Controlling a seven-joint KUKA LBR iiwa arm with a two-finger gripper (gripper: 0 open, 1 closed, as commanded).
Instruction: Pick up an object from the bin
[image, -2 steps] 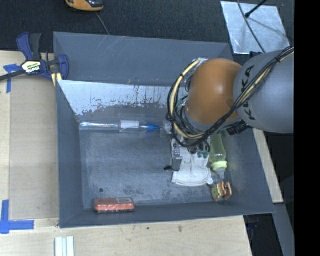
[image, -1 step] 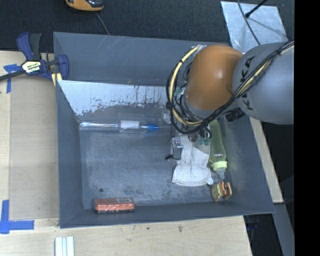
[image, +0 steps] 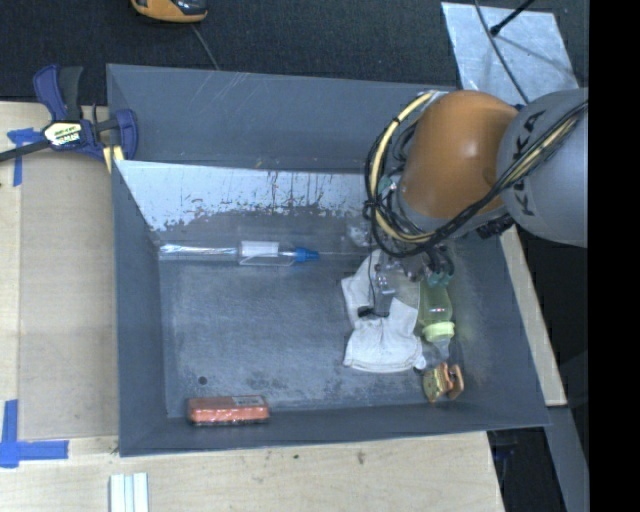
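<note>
A white crumpled cloth (image: 385, 345) lies on the bin's floor towards the right wall, roughly midway between the back and front walls. The gripper (image: 378, 295) is down directly over the cloth's upper part, low and close to it, perhaps touching. Whether it is clenched on the cloth or released cannot be told from this angle.

The arm (image: 555, 170) comes in over the bin's right rim and back right corner. Its rounded orange cover (image: 455, 155) with looped cables hangs above the gripper, with the wrist pointing steeply down into the bin.

Just beside the cloth, on its right, a small pale green bottle (image: 436, 312) lies lengthwise along the right wall. A small gold-brown object (image: 443, 381) sits near the front right corner. A clear tube with a blue tip (image: 265, 254) lies along the back wall. A copper-coloured bar (image: 228, 410) rests against the front wall near the front left corner of the grey bin (image: 140, 330).
</note>
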